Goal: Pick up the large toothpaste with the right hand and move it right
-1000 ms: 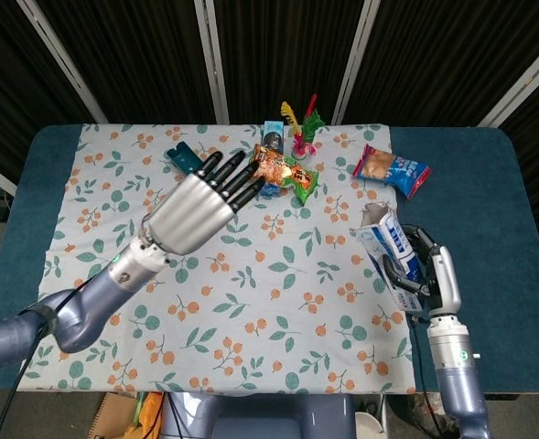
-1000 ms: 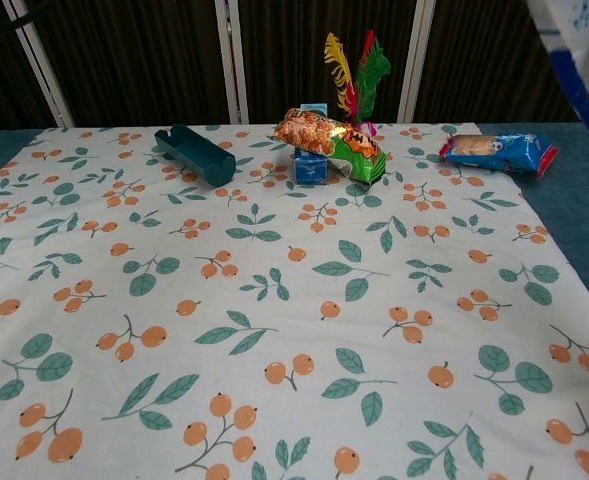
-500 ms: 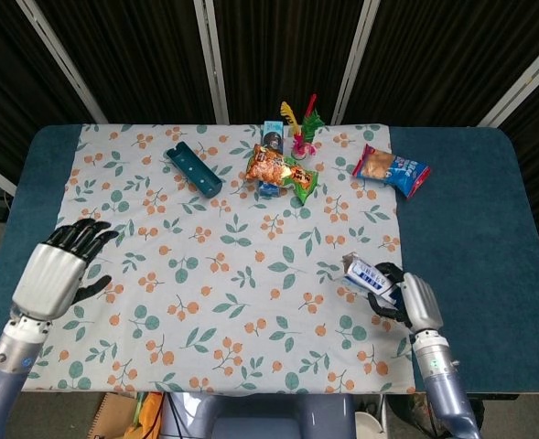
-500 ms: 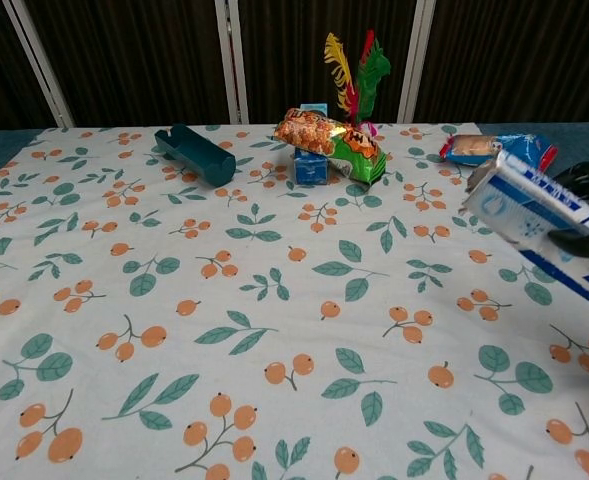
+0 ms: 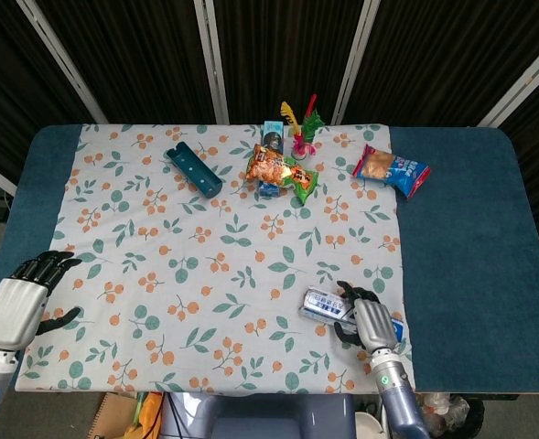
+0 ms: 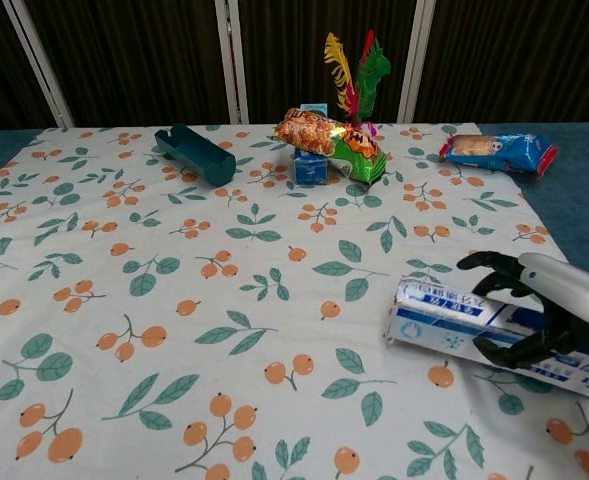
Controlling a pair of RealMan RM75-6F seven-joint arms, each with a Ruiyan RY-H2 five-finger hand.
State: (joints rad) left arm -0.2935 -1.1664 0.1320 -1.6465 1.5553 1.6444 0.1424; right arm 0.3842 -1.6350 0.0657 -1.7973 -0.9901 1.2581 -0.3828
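Hovering at the bench's far left edge, the left robot hand, silver-backed with black fingers, holds nothing; its fingers are spread a little and loosely curved above the dark blue bench. The white cloth printed with orange berries and green leaves covers most of the bench beside it.

Well ahead and to the right of that robot hand lies a dark teal plastic trough-shaped holder. Further right, near the back of the cloth, an orange-and-green foil snack bag leans on a small blue box, with a bunch of red, yellow and green feathers standing just behind. A blue snack packet with a biscuit picture lies at the cloth's right border, well ahead of the right robot hand.

That right robot hand has opened around the large white-and-blue toothpaste box, fingers spread apart over the far side and thumb at the near side. The box lies nearly flat near the front right corner of the cloth.
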